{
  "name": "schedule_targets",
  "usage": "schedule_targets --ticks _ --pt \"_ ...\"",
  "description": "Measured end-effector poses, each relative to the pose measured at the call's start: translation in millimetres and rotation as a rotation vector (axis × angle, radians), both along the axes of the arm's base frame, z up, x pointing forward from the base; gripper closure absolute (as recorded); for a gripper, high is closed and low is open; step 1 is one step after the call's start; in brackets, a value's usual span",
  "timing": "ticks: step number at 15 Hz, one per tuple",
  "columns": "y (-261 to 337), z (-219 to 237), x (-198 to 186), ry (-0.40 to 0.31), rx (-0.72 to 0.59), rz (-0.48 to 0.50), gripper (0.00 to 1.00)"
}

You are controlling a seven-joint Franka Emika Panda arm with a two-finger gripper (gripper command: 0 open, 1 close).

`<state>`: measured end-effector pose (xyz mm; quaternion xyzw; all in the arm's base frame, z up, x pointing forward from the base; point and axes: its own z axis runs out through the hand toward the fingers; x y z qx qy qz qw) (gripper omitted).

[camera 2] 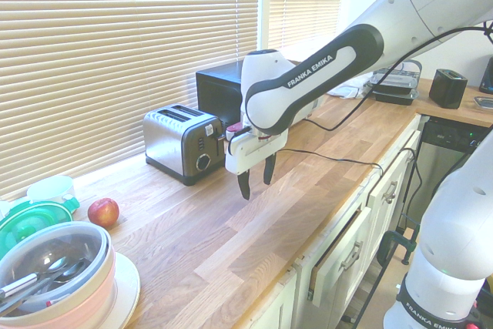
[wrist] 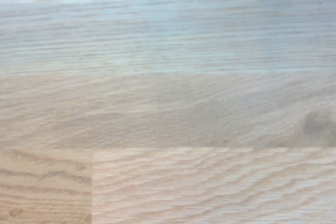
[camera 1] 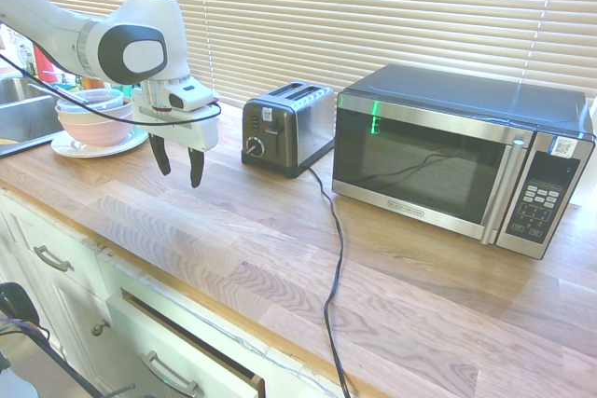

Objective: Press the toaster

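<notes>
I've got the gripper (camera 1: 178,163) hanging fingers-down over bare countertop (camera 1: 280,230), jaws spread, holding nothing. To its right the toaster (camera 1: 288,127) sits near the blinds with its black lever end facing my hand, well placed for a press; the microwave (camera 1: 462,155) is beyond.

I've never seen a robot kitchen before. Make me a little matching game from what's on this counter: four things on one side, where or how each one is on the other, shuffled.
Things:
1. toaster
2. microwave
3. gripper
4. apple

States:
A. lying on the counter between the bowls and the toaster
B. open, pointing down above bare wood
C. door shut, keypad at one end
D. two slots on top, black end panel with a round knob

Pairs: 1-D, 2-C, 3-B, 4-A
</notes>
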<state>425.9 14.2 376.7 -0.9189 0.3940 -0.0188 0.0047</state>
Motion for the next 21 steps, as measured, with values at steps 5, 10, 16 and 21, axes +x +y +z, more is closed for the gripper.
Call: schedule_targets --ticks 5,10,16,21 --pt "13 13 -8 -0.058 -0.070 -0.069 0.00" --pt "-1 25 -1 -0.128 -0.114 -0.121 0.00" --pt "-58 52 113 -0.161 -0.130 -0.127 0.00" --pt "-79 110 132 -0.216 -0.147 -0.123 0.00"
